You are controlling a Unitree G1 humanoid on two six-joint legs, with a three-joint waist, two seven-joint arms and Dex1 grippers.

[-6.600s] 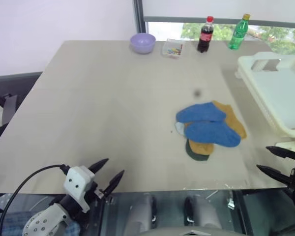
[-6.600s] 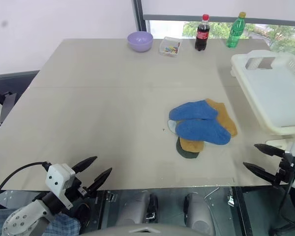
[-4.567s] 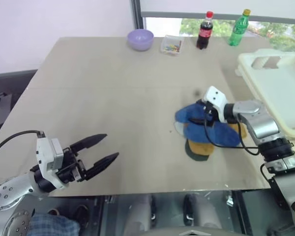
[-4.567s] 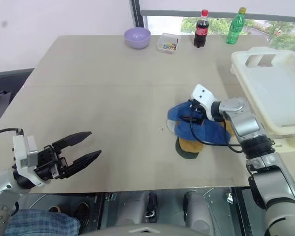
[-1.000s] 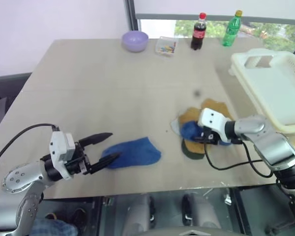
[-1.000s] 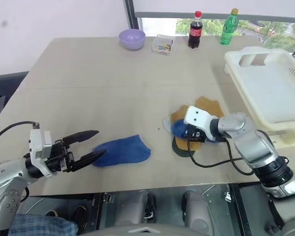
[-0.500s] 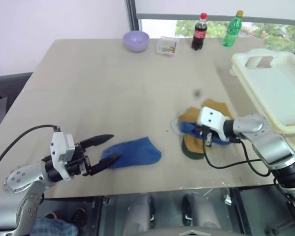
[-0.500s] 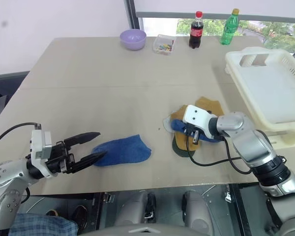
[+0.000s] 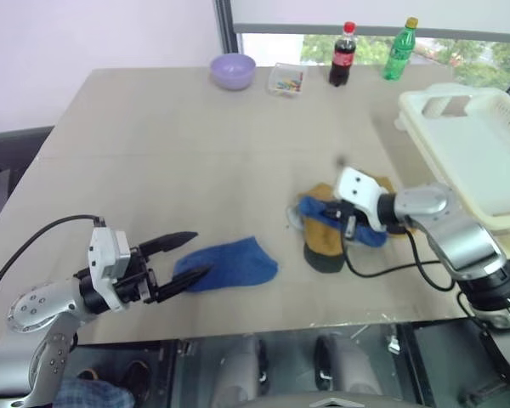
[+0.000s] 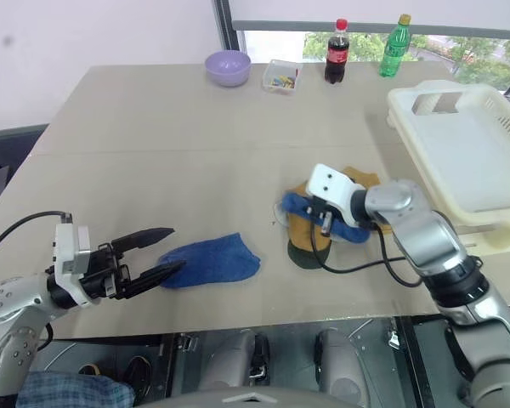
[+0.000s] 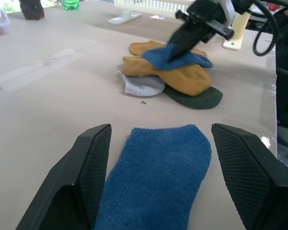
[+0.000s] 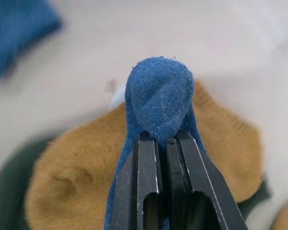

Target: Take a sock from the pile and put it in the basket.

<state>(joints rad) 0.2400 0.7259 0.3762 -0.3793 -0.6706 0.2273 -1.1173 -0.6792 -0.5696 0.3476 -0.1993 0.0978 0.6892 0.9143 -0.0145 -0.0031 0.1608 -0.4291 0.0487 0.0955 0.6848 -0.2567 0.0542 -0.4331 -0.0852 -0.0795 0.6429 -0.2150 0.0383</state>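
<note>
**Right gripper pinching a blue sock above the pile**

Your right gripper (image 12: 162,143) has its two fingers pressed together on a fold of a royal blue sock (image 10: 316,218). One end of that sock is bunched up past the fingertips, and the rest trails back over the pile (image 9: 331,242). The pile sits directly under and just behind the gripper: mustard yellow socks (image 11: 175,76) on top, a dark green sock (image 11: 196,98) at the near edge and a pale grey sock (image 11: 141,86) poking out on the side facing your left arm.

The basket (image 10: 467,153) stands at the table's (image 9: 195,144) right edge, well apart from the gripper and further to its right, with its cut-out handle on the far end.

Your left gripper (image 11: 156,158) hangs low over the near left part of the table with its fingers spread wide. A second blue sock (image 9: 229,265) lies flat on the table, its near end between those fingers, and you cannot tell whether they touch it.
</note>
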